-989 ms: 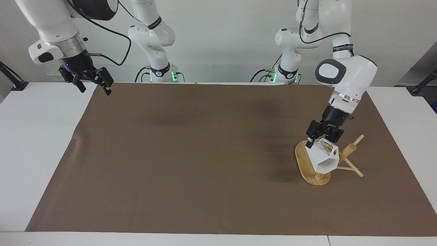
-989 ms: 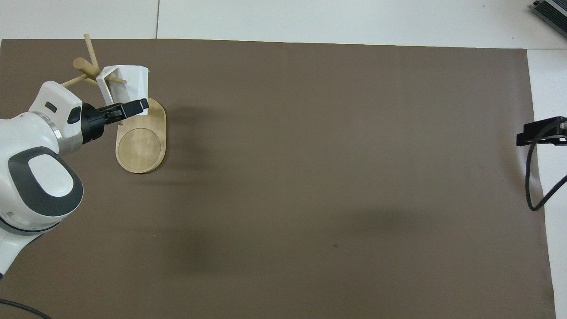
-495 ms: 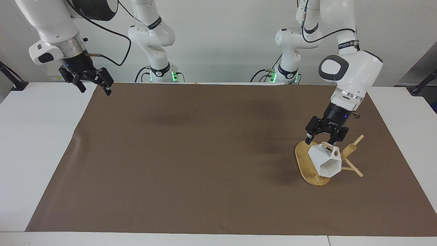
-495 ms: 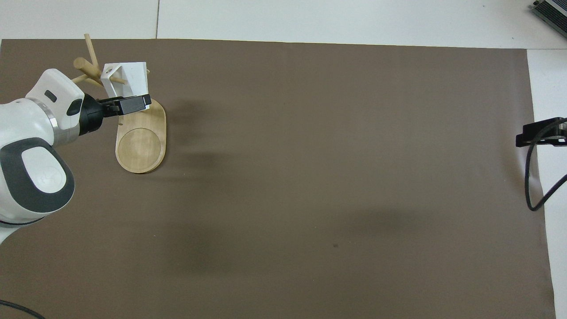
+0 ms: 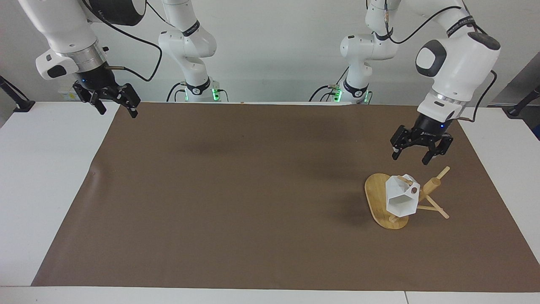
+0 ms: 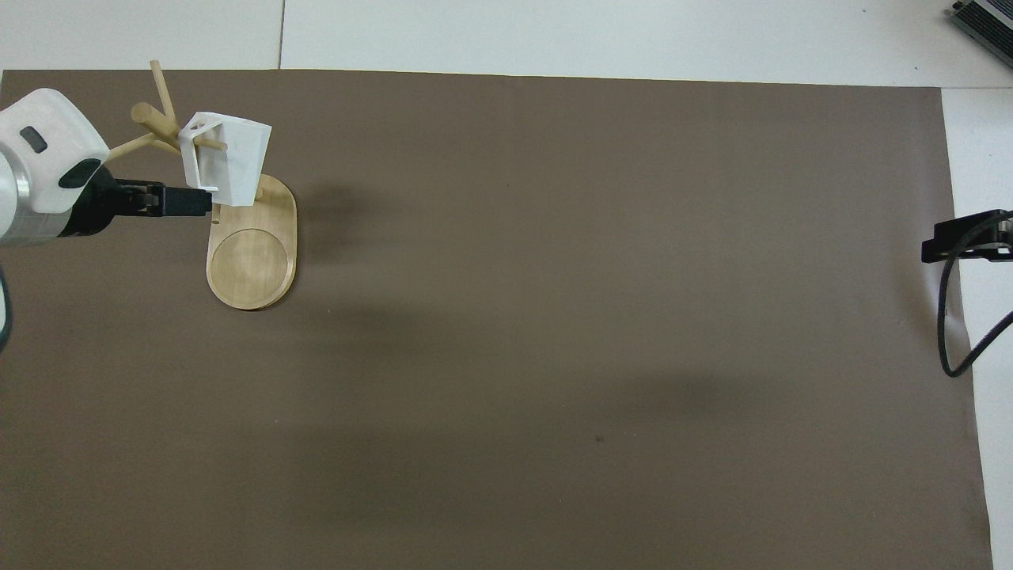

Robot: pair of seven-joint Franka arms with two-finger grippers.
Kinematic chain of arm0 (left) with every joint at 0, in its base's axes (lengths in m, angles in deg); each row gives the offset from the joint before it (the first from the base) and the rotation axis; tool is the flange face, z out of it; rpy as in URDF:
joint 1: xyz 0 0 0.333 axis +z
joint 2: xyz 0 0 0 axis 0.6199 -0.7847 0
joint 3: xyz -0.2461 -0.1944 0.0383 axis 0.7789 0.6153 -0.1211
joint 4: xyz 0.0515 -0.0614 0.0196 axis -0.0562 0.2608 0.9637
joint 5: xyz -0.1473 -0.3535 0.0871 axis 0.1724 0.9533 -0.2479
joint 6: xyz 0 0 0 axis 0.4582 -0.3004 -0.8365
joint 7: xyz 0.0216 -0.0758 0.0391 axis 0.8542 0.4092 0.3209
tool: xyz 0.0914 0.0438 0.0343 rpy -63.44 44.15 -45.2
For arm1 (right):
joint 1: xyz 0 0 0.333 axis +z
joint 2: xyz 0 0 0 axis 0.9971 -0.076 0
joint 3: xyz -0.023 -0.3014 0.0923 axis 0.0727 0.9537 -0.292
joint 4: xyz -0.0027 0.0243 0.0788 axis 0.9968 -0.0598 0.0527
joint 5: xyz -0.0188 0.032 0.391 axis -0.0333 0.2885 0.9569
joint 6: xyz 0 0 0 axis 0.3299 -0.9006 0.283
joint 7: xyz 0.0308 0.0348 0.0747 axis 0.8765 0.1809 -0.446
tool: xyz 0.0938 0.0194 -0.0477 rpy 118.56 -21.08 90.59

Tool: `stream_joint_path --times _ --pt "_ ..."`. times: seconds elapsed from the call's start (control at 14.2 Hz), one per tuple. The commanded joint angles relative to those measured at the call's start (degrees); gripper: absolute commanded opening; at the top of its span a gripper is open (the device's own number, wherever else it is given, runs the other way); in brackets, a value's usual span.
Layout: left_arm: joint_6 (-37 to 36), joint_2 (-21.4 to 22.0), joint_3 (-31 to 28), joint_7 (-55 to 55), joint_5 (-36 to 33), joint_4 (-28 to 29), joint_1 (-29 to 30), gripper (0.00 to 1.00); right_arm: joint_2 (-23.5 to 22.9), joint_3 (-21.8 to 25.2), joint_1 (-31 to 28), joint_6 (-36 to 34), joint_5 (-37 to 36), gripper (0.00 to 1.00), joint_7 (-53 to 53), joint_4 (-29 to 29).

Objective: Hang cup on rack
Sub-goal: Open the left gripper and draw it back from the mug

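Note:
The white faceted cup (image 5: 400, 197) (image 6: 229, 157) hangs tilted by its handle on a peg of the bamboo rack (image 5: 431, 185) (image 6: 150, 117). The rack's oval base (image 5: 376, 196) (image 6: 252, 261) rests on the mat at the left arm's end of the table. My left gripper (image 5: 410, 158) (image 6: 202, 201) is open and empty, raised above the rack's base and clear of the cup. My right gripper (image 5: 118, 111) (image 6: 935, 242) waits open and empty in the air over the mat's edge at the right arm's end.
A brown mat (image 5: 253, 190) covers most of the white table (image 5: 46, 169). A black cable (image 6: 950, 317) loops down from the right gripper over the mat's edge.
My left gripper opened, let go of the cup and rose up and away from the rack. The cup settled onto the peg. The right arm has not moved.

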Motion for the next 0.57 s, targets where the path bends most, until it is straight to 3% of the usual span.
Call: stream_joint_path --times 0.0,0.28,0.49 --pt "-11.4 0.61 -0.06 -1.59 -3.35 -6.05 -0.4 1.0 0.67 0.02 -0.17 -0.03 -0.22 1.0 -0.77 -0.82" --pt "-25.91 0.35 0.29 -1.32 -8.36 -14.58 -0.48 1.0 0.67 0.02 -0.17 -0.03 -0.22 1.0 -0.77 -0.82" --pt "-30.95 -1.22 0.29 -1.15 -8.19 -19.07 0.22 1.0 0.67 0.02 -0.17 -0.03 -0.22 1.0 -0.68 -0.82"
